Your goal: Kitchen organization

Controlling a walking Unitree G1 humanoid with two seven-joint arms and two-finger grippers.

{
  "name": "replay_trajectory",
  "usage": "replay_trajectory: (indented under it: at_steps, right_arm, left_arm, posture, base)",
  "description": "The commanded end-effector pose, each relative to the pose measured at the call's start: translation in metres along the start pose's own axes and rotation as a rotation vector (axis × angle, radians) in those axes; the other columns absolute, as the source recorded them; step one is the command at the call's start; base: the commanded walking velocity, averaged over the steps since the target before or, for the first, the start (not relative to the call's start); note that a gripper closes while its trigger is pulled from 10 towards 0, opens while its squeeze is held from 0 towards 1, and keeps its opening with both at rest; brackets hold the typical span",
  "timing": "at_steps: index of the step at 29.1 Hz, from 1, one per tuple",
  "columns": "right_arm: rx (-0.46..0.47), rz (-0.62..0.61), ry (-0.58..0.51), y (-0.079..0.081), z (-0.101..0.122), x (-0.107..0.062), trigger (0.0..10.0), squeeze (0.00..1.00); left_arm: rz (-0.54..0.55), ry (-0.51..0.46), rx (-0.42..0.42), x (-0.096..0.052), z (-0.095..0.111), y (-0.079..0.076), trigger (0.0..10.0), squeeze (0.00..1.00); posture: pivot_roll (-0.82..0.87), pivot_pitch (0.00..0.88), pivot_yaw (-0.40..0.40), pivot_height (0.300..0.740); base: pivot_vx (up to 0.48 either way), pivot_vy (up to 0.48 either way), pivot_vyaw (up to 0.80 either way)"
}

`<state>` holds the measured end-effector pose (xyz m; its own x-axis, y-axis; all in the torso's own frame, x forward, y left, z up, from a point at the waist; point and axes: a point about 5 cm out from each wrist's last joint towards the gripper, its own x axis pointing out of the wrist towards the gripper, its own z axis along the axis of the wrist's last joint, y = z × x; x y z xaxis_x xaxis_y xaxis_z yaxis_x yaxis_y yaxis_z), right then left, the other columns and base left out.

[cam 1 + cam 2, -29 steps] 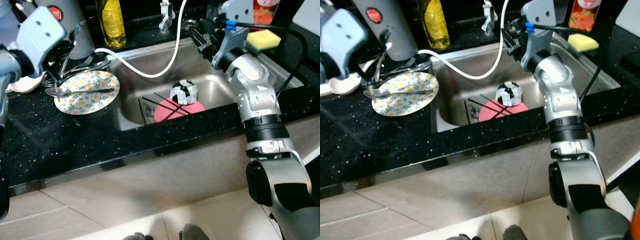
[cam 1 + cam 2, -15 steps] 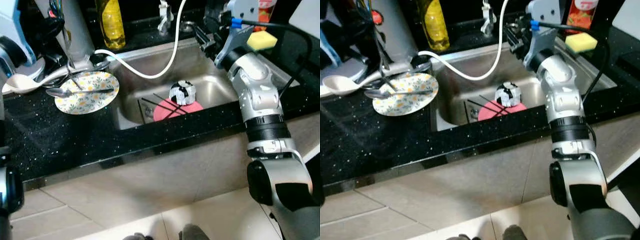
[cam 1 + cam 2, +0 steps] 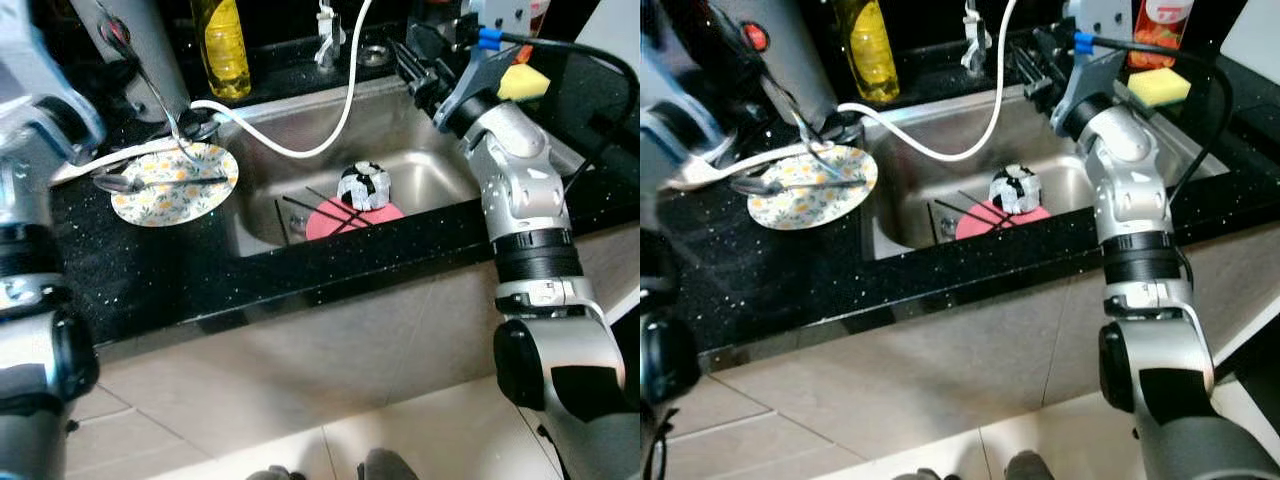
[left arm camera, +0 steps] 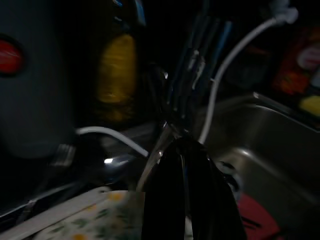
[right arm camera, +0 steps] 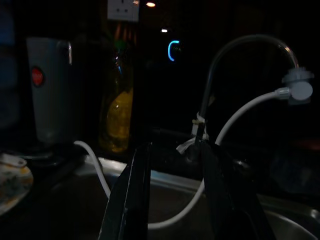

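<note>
My left gripper [image 4: 182, 145] is shut on a metal fork [image 4: 187, 80] and holds it up above the counter, behind the floral plate [image 3: 178, 190]. The fork [image 3: 158, 92] slants down toward the plate's far rim. A metal spoon [image 3: 118, 183] lies on that plate, and a white spoon [image 3: 92, 166] rests beside it. In the sink [image 3: 440, 165] sit a pink plate [image 3: 352, 216], a black-and-white cup [image 3: 365, 185] and dark chopsticks [image 3: 298, 210]. My right gripper [image 3: 412, 68] hovers open over the sink's back rim by the tap, and its fingers [image 5: 136, 190] hold nothing.
A white hose [image 3: 300, 150] loops from the tap across the sink to the counter. A yellow bottle [image 3: 222, 45] and a grey canister [image 3: 150, 50] stand at the back. A yellow sponge [image 3: 522, 82] lies at the back right. The black counter [image 3: 200, 270] ends at a front edge.
My left arm has turned above the cutlery beside the floral plate, and the fork now hangs raised in its gripper. The right gripper has drifted slightly toward the back right.
</note>
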<state>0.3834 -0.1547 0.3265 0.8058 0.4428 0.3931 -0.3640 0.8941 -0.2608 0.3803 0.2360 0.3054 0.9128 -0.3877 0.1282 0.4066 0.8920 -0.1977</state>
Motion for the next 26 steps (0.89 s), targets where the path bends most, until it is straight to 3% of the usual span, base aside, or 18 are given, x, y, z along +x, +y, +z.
replay_trajectory:
  at_steps: [1, 4, 10, 11, 14, 19, 21, 26]
  right_arm:
    - [0.031, 0.092, 0.01, 0.007, 0.0, 0.002, 10.0, 0.0]
    - [0.071, 0.257, 0.051, 0.01, -0.004, -0.003, 10.0, 0.0]
    - [0.064, 0.359, 0.115, -0.001, -0.005, -0.012, 10.0, 0.0]
    - [0.064, 0.359, 0.115, -0.001, -0.005, -0.012, 10.0, 0.0]
    - [0.082, 0.278, 0.161, -0.027, -0.008, -0.02, 10.0, 0.0]
    - [0.092, 0.247, 0.182, -0.037, -0.01, -0.025, 10.0, 0.0]
    - [0.059, 0.203, 0.238, -0.047, -0.017, -0.03, 10.0, 0.0]
    - [0.021, 0.174, 0.319, -0.051, -0.026, -0.033, 10.0, 0.0]
  left_arm:
    - [-0.044, -0.017, 0.022, 0.01, 0.005, -0.008, 10.0, 0.0]
    - [-0.104, 0.027, 0.045, 0.03, -0.003, -0.023, 10.0, 0.0]
    - [-0.176, 0.071, 0.075, 0.055, -0.009, -0.05, 10.0, 0.0]
    - [-0.176, 0.071, 0.075, 0.055, -0.009, -0.05, 10.0, 0.0]
    - [-0.247, 0.109, 0.085, 0.073, -0.019, -0.078, 10.0, 0.0]
    - [-0.286, 0.13, 0.091, 0.079, -0.026, -0.091, 10.0, 0.0]
    - [-0.33, 0.158, 0.102, 0.086, -0.038, -0.109, 10.0, 0.0]
    - [-0.304, 0.238, 0.137, 0.09, -0.061, -0.117, 10.0, 0.0]
  posture:
    - [-0.09, 0.083, 0.093, 0.74]
    - [-0.11, 0.094, 0.108, 0.74]
    - [-0.14, 0.109, 0.131, 0.74]
    - [-0.14, 0.109, 0.131, 0.74]
    - [-0.16, 0.118, 0.148, 0.74]
    - [-0.18, 0.126, 0.157, 0.74]
    - [-0.19, 0.134, 0.168, 0.74]
    - [-0.19, 0.141, 0.173, 0.74]
  base:
    - [0.0, 0.0, 0.0]
    - [0.0, 0.0, 0.0]
    - [0.0, 0.0, 0.0]
    - [0.0, 0.0, 0.0]
    - [0.0, 0.0, 0.0]
    - [0.0, 0.0, 0.0]
    - [0.0, 0.0, 0.0]
    - [0.0, 0.0, 0.0]
